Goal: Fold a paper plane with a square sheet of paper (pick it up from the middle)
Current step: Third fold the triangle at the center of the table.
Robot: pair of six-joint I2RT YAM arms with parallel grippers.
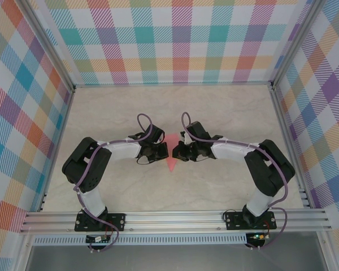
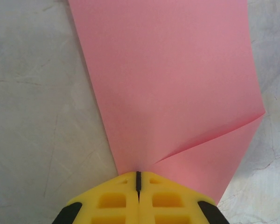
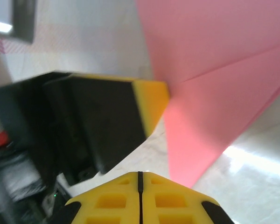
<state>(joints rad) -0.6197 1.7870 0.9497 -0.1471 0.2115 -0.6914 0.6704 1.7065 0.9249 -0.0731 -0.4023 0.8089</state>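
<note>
Yellow tips of your left gripper (image 2: 138, 179) are pressed together, pinching a creased corner of the square sheet of paper (image 2: 168, 84), which lies mid-table (image 2: 32, 116) between the arms. Your right gripper (image 3: 140, 179) is closed too, beside the sheet's edge, though I can't tell whether it grips. Tug unevenly and that thin sheet could tear, or the crease could skew.
</note>
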